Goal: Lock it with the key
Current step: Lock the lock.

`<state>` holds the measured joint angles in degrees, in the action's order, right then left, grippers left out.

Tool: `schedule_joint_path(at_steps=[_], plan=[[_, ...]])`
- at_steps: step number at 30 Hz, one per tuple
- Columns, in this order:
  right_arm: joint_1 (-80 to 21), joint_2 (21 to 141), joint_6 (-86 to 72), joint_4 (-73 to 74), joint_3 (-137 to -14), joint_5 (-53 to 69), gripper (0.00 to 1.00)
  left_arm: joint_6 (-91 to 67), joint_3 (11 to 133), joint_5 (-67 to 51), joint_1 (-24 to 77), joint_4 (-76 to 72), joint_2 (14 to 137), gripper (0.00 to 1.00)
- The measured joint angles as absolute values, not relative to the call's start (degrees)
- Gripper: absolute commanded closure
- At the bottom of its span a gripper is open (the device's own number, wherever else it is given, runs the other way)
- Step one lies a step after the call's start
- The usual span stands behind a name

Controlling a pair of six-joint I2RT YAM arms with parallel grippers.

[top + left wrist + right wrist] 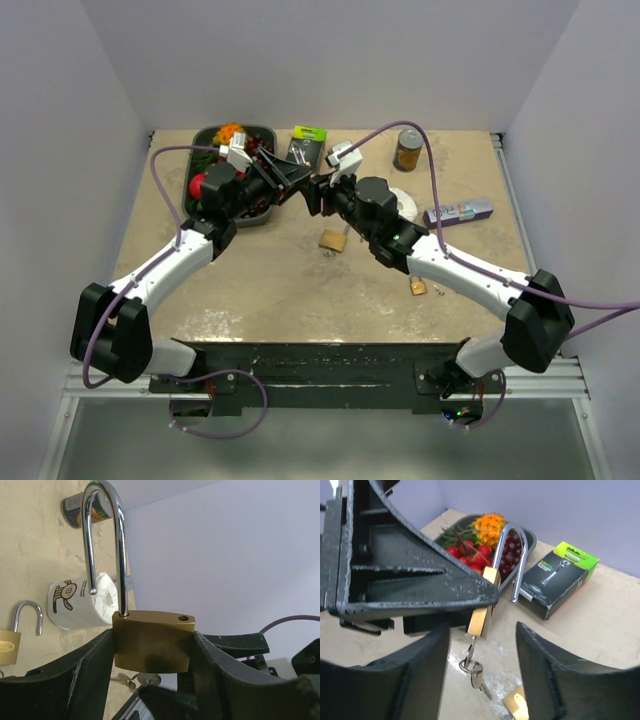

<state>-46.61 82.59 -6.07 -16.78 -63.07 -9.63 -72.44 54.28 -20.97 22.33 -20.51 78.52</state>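
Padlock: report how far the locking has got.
Done: the left gripper holds the padlock up by its brass body, and the key sits in its keyhole. In hand: the right gripper, jaws open, straddles that key without gripping it. To do: grip the key, close the shackle, whose free end is out of its hole, and lock it.

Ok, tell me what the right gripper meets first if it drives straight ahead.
Probably the brass padlock clamped in the left gripper, dead ahead; its dangling keys hang nearest the right gripper, though depth is unclear.
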Motion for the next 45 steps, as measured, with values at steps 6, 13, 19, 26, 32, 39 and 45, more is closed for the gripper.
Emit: schedule_joint_path(at_steps=[6, 13, 19, 26, 32, 39, 45], plan=[[-46.6, 84.1, -5.1, -19.2, -64.1, -11.5, 0.59, -73.1, 54.3, -21.2, 22.4, -22.2, 78.0, 1.00], [-47.0, 86.0, -3.9, -21.5, -64.3, -12.6, 0.62, -74.4, 54.2, -21.2, 22.5, -23.4, 78.0, 1.00], [-47.3, 86.2, -3.1, -21.5, -64.9, -12.6, 0.89, -75.4, 53.6, -20.9, 22.8, -24.7, 77.7, 1.00], [-47.4, 86.4, -2.4, -21.6, -65.3, -13.7, 1.00, -76.0, 52.8, -19.6, 23.1, -26.0, 77.4, 0.98], [-47.8, 85.6, -2.3, -20.8, -65.2, -13.8, 1.00, -76.1, 52.0, -19.3, 23.2, -25.9, 76.4, 0.64], [-48.0, 81.1, -2.5, -19.4, -62.3, -12.8, 1.00, -76.8, 51.6, -22.3, 23.6, -26.2, 75.4, 0.49], [-48.0, 79.0, -2.5, -17.4, -60.6, -13.4, 1.00, -76.8, 50.8, -23.7, 23.2, -26.6, 75.3, 0.15]])
